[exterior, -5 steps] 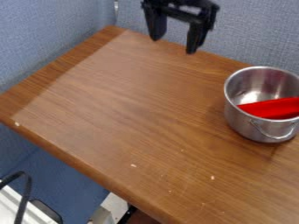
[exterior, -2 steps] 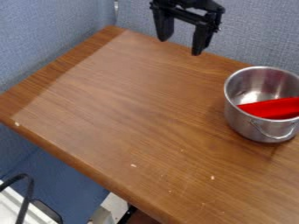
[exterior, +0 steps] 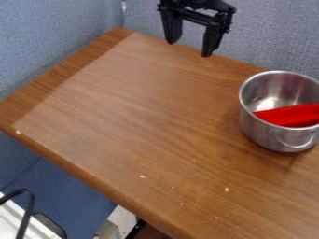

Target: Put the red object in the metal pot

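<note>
The red object (exterior: 290,115) lies inside the metal pot (exterior: 264,127), stretching from the pot's near left side to its right rim. The shiny pot stands near the right edge of the wooden table. My black gripper (exterior: 192,42) hangs over the table's far edge, well to the upper left of the pot. Its two fingers point down and stand open, with nothing between them.
The wooden table (exterior: 137,121) runs diagonally, with its near edge dropping off at the lower left. A blue wall (exterior: 50,28) rises behind the table. A black frame (exterior: 19,210) shows below the table at the lower left.
The gripper has shifted slightly to the right at the table's far edge. The pot and the red object have not moved.
</note>
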Robot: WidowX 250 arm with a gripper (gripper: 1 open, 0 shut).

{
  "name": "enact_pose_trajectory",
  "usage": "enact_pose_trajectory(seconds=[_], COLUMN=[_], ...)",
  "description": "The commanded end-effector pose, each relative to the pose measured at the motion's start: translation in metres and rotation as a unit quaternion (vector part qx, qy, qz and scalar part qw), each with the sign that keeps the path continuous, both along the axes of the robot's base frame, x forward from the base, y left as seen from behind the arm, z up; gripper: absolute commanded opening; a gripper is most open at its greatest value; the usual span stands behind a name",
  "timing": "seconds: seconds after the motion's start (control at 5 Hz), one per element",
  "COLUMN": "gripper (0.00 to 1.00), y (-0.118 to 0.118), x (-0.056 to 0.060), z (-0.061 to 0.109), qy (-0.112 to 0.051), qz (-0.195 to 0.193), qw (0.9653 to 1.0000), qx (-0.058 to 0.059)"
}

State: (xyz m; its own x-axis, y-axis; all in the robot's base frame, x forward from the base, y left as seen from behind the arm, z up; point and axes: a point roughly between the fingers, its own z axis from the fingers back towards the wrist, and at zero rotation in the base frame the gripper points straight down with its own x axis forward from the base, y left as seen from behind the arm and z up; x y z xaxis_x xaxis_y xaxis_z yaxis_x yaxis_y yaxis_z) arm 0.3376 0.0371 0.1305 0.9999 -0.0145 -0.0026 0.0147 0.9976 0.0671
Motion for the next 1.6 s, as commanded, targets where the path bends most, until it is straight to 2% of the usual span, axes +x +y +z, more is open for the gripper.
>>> enact_pose_trajectory(seconds=[0.0, 0.2, 0.6, 0.8, 1.0, 1.4], gripper=[1.00, 1.00, 1.00, 1.00, 1.00, 1.00], y=[0.016, 0.026, 0.015, 0.001, -0.003, 0.005], x=[0.010, 0.016, 0.011, 0.008, 0.007, -0.006], z=[0.010, 0.005, -0.011, -0.004, -0.001, -0.008], qy=[-0.025, -0.023, -0.018, -0.020, -0.022, -0.019], qz=[-0.014, -0.026, -0.029, -0.043, -0.049, -0.043], qw=[0.9996, 0.9994, 0.9994, 0.9988, 0.9985, 0.9988], qx=[0.002, 0.001, -0.003, -0.009, -0.011, -0.012])
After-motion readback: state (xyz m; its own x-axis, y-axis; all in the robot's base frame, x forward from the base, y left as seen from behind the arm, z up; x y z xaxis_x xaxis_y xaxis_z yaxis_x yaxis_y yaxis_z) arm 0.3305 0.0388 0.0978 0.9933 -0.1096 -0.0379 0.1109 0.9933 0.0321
